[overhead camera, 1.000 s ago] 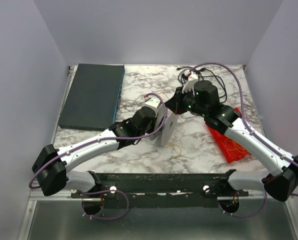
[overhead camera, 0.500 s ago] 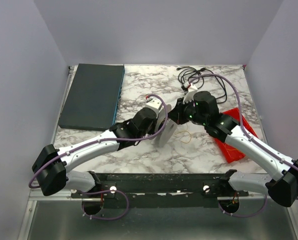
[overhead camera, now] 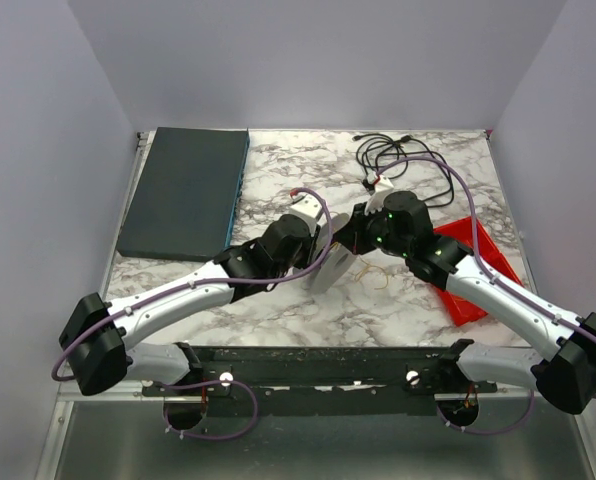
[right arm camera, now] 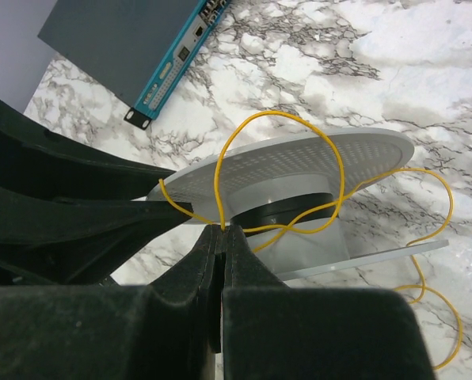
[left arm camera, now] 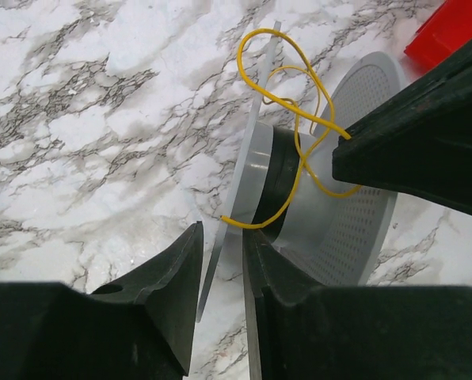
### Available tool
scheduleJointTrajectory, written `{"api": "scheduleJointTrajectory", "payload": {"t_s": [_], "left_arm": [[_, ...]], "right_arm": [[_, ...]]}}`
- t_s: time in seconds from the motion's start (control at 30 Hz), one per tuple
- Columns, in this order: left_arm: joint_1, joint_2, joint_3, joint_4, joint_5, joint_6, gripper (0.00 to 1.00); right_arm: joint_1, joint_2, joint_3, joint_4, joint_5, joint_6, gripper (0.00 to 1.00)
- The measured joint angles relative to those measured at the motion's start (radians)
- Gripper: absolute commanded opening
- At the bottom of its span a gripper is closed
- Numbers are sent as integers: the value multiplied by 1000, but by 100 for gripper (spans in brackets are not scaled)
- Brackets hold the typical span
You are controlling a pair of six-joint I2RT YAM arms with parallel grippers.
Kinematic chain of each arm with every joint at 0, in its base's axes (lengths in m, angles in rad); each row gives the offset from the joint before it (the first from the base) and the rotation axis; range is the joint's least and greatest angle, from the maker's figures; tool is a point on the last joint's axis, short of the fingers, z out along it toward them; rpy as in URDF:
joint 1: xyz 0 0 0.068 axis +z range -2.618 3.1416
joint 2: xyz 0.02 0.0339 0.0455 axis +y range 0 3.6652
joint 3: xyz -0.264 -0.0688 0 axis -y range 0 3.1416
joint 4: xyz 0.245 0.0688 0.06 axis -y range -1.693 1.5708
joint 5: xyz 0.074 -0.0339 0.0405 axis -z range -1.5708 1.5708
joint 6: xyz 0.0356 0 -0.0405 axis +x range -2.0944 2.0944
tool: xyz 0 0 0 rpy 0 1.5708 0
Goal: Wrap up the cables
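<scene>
The cable is a thin yellow wire (right arm camera: 275,114) in loose loops around the black hub of a grey perforated spool (right arm camera: 299,162). My left gripper (left arm camera: 220,253) is opening around the spool's thin flange (left arm camera: 256,134), with the spool (overhead camera: 333,262) on edge at the table's middle. My right gripper (right arm camera: 222,231) is shut on the wire right at the hub, close beside the left gripper (overhead camera: 323,250). The wire (left arm camera: 299,103) runs from the hub into the right fingers (left arm camera: 426,150). Its loose end trails on the marble (right arm camera: 442,332).
A red tray (overhead camera: 483,275) lies at the right, partly under the right arm. A black cord with plugs (overhead camera: 388,150) is bunched at the back. A dark flat box (overhead camera: 183,190) with a blue edge fills the back left.
My right gripper has come down at the spool, bringing the yellow wire with it. The left arm has shifted only slightly, its fingers now opening at the spool.
</scene>
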State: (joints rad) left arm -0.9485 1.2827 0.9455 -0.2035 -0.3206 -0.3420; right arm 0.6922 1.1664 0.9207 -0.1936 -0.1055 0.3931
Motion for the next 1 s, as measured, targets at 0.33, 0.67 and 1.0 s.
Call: {"api": "scheduleJointTrajectory", "payload": {"t_s": [0.33,0.67,1.0], "left_arm": [[-2,-74,0,-16,38,37,32],[0,-80,10,-48,93,84,40],[51,-18,45,-45,170,97,38]], "right_arm": [[0,1,0,14,4,0,1],[0,7,0,19,4,0,1],[0,10,-2,21,4,0,1]]}}
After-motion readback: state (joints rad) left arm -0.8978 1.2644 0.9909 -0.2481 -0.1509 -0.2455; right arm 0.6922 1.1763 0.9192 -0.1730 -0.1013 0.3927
